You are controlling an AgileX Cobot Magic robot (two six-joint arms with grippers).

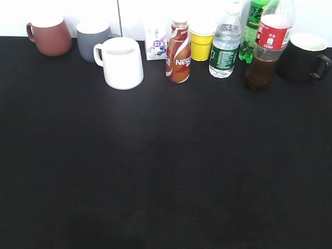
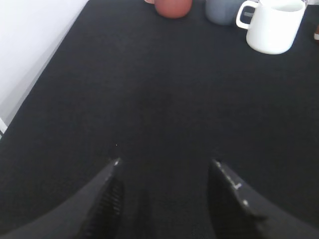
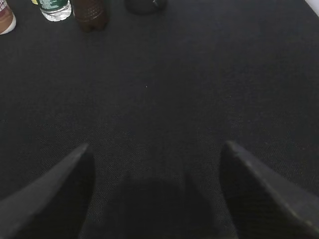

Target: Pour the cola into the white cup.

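- Black bench (image 1: 166,171), near part bare.
- Left gripper (image 2: 164,167) and right gripper (image 3: 157,149): jaws wide, holding nothing, above bench.
- White cup (image 1: 123,63) far left-centre, upright.
- Cola (image 1: 265,49) far right, upright, beside black mug (image 1: 305,57).

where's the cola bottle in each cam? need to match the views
Exterior: the cola bottle stands far right in the back row, just left of the black mug.
Left wrist: not in it; only the white cup, grey mug and brown mug show up top.
Right wrist: top left, only its dark base in frame.
Shared landmark: the water bottle just left of the cola.
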